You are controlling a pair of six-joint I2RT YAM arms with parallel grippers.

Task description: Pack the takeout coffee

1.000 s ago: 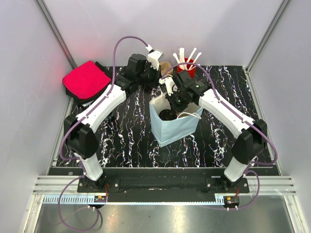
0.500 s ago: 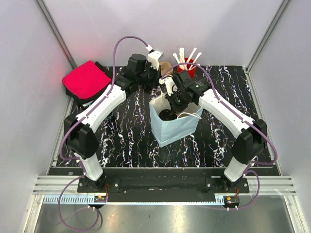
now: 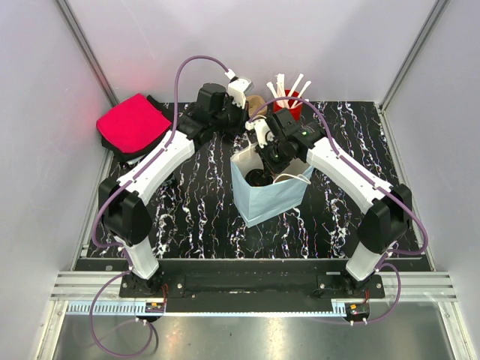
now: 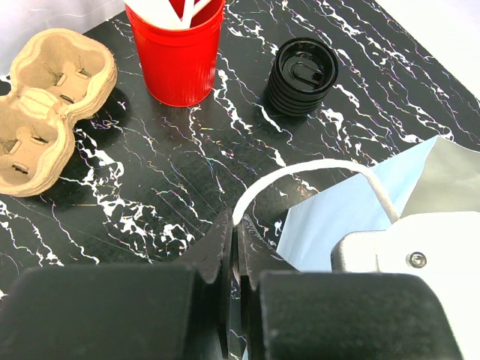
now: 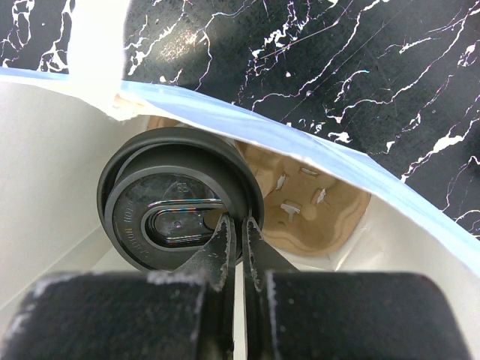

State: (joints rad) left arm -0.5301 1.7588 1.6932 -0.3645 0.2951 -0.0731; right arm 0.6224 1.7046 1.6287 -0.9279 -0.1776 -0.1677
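Pale blue paper walls in my right gripper (image 5: 236, 225). I am reaching down inside the paper bag (image 5: 45, 187). The takeout coffee (image 5: 176, 199) stands just below my fingertips and slightly to their left, low in the bag, with its black lid facing up at me. My right fingers are pressed together with barely a hairline between them. Their tips meet the lid's rim on the side nearest me, and I cannot tell whether they nip that rim or only rest against it. Beyond my tips and to the right lies a brown pulp carrier (image 5: 300, 202), close against the cup. I cannot see whether the cup sits in one of its wells.

My left gripper (image 4: 234, 229) is outside the bag, its fingers likewise closed tight. The white cord handle (image 4: 315, 166) arches away ahead and to the right of those tips. One end of it runs in right at them, but I cannot tell whether the cord is caught.

The cup's long axis is vertical, at a slant to my right wrist, and the right arm is by far the nearer. I judge the coffee is as good as packed. Any next move should run straight up along that axis, because a sideways drag at the rim could tip the cup.
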